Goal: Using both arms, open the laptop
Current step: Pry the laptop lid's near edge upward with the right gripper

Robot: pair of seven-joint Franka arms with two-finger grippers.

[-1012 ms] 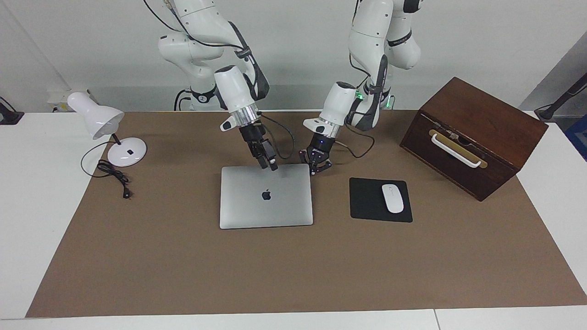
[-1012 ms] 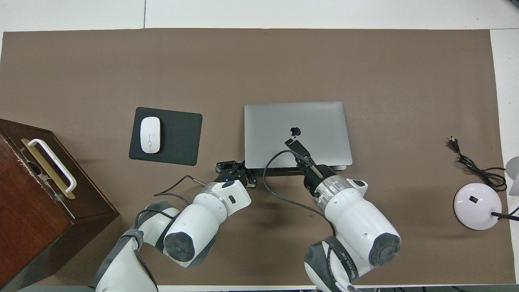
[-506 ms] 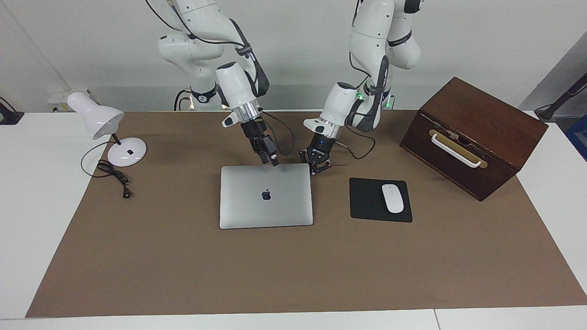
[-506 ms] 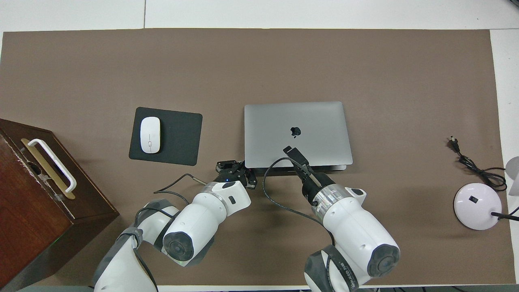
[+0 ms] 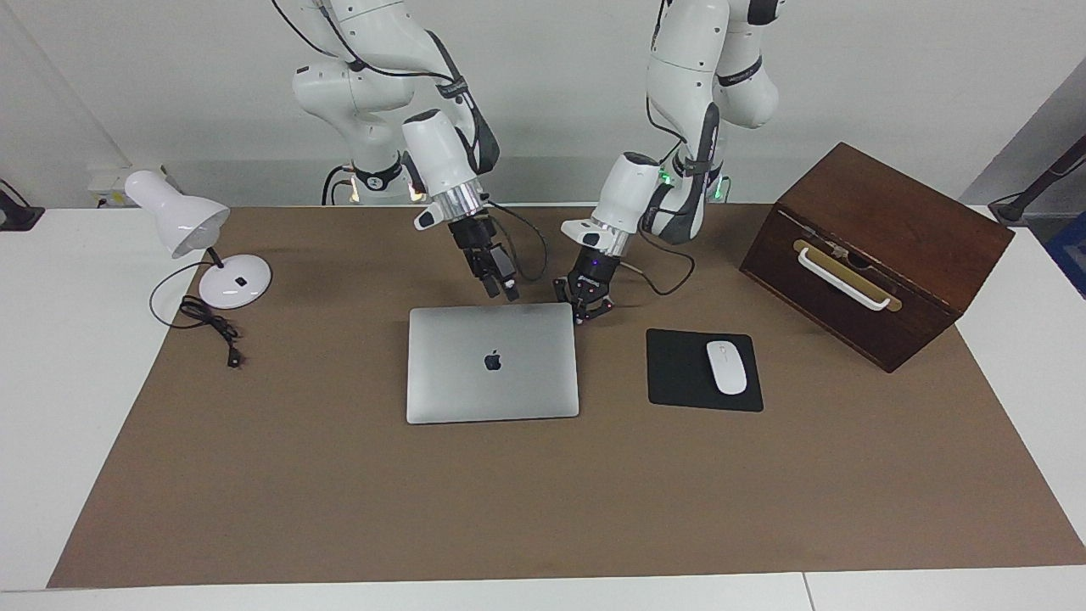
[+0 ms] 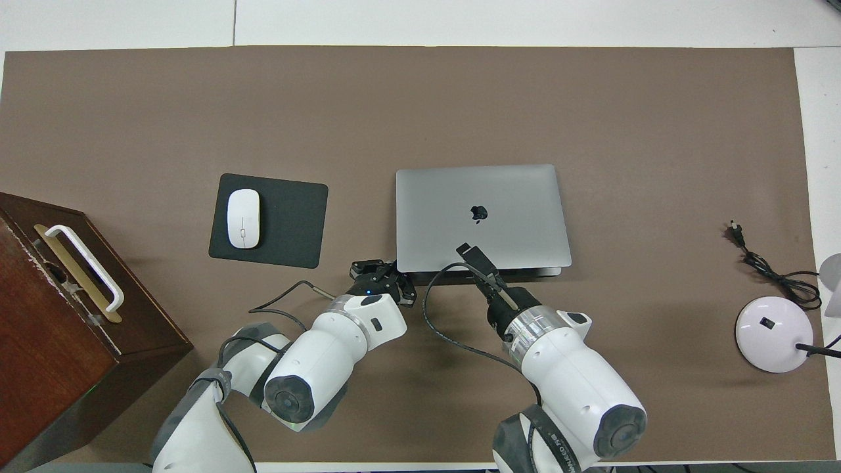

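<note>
There is one laptop (image 5: 492,362), one mouse (image 5: 726,367), one black mouse pad (image 5: 679,373), one white lamp (image 5: 199,242), one brown wooden box (image 5: 882,246), and two robot arms (image 5: 433,153).

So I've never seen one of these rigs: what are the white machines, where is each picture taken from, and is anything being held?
The white machines are two jointed robot arms, each ending in a black gripper. One picture looks at them from across the table, the other looks down from above their own end, so sides appear swapped between the two.

On the brown mat lie a slightly open silver laptop, a white mouse on a black mouse pad, a wooden box with a white handle, and a white desk lamp.

The left gripper is shut, down by the laptop's corner nearest the robots, toward the left arm's end; whether it touches is unclear. The right gripper hangs just above the laptop's edge nearest the robots. Nothing appears to be held, and the lid is only slightly lifted.
</note>
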